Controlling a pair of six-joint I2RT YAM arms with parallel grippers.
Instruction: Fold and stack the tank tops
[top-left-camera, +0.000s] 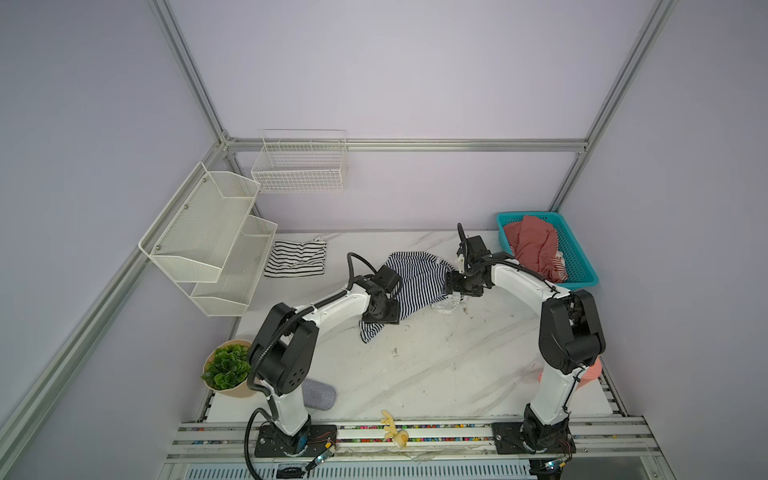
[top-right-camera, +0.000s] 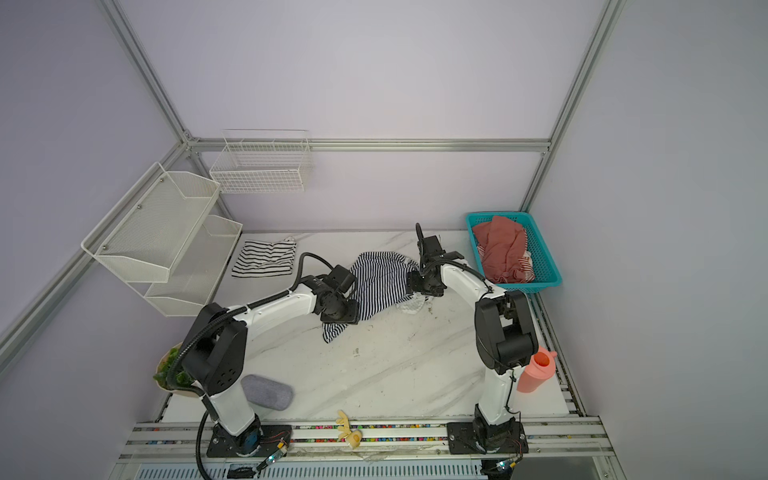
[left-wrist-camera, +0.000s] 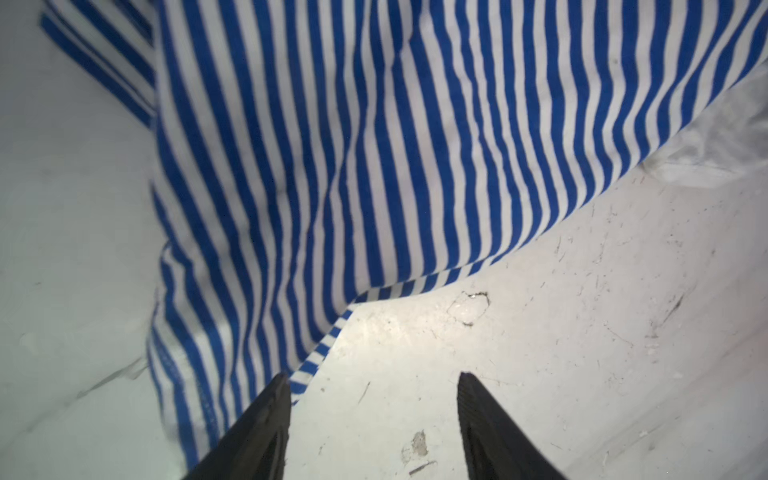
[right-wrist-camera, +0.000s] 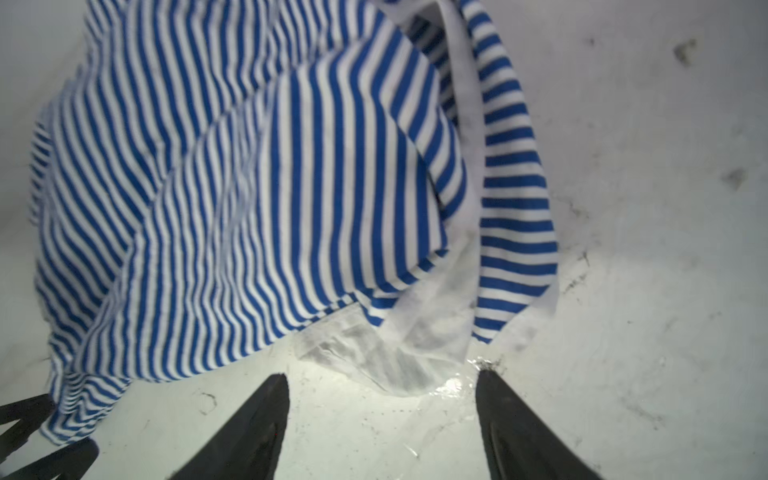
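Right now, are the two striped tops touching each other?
Apart. Both top views show bare table between the black-striped top and the navy-striped top.

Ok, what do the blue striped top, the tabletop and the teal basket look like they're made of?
Blue striped top: soft matte knit, probably cotton jersey; it drapes and creases.
Tabletop: hard white marble-look slab, possibly laminate; grey veins, slight sheen, scuffs.
Teal basket: moulded plastic, probably; rigid uniform lattice walls.
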